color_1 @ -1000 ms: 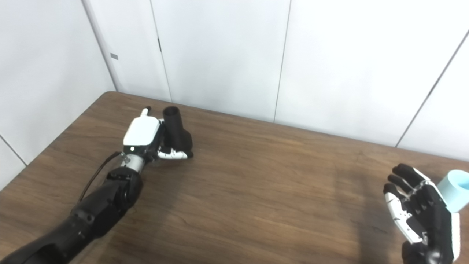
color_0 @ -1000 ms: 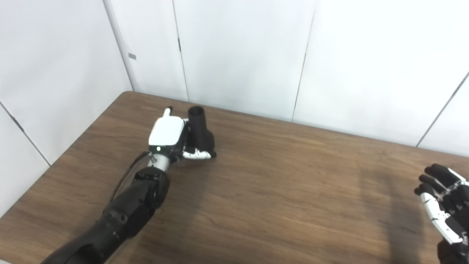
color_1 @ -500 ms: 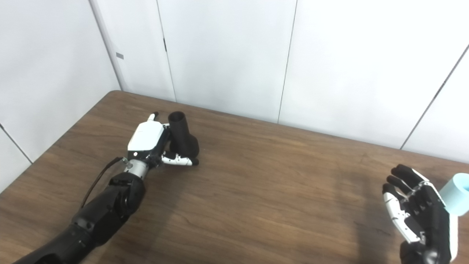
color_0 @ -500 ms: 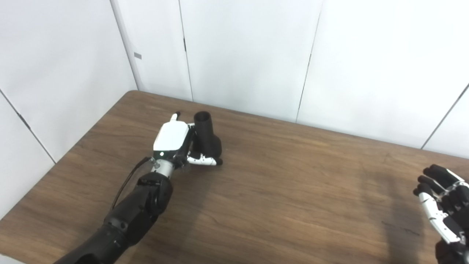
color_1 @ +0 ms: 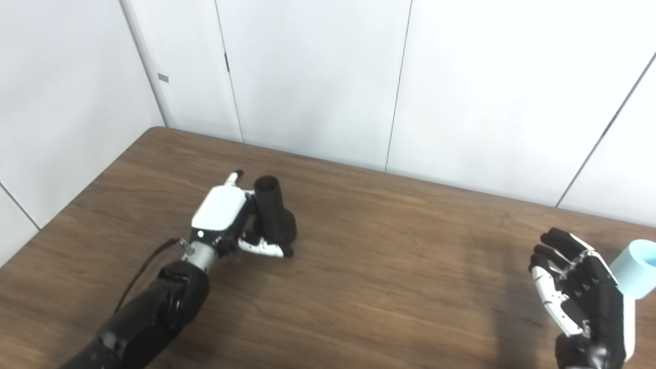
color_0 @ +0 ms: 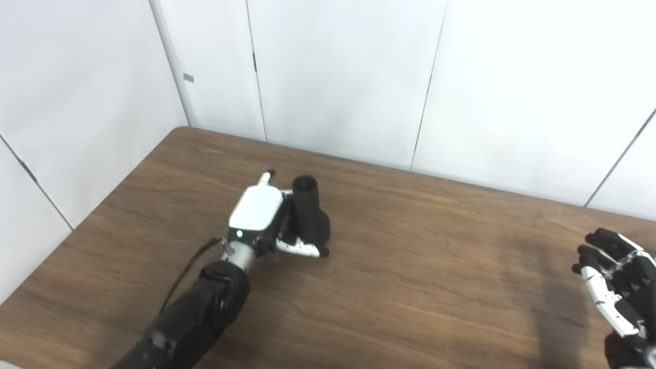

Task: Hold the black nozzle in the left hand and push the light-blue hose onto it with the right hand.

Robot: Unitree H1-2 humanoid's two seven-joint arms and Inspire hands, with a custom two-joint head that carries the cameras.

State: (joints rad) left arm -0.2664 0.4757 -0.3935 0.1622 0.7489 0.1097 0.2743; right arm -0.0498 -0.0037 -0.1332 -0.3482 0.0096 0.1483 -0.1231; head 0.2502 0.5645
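Observation:
My left hand (color_0: 264,225) is shut on the black nozzle (color_0: 310,215). It holds the nozzle upright over the left half of the brown table (color_0: 410,287), open mouth up and wider base low. Whether the base touches the wood cannot be told. My right hand (color_1: 579,302) is at the far right edge of the picture, palm toward the left, fingers half open and empty, the light-blue hose (color_1: 633,274) behind it. Only the hose's end shows, past the hand, in the right eye view. In the left eye view the right hand (color_0: 615,292) is cut by the frame and the hose is hidden.
White wall panels (color_0: 338,77) stand close behind the table's far edge and along its left side. Bare wood lies between the two hands, which are far apart.
My left hand has carried the nozzle to the right and nearer to me, toward the table's middle. The right hand and the hose have stayed almost still.

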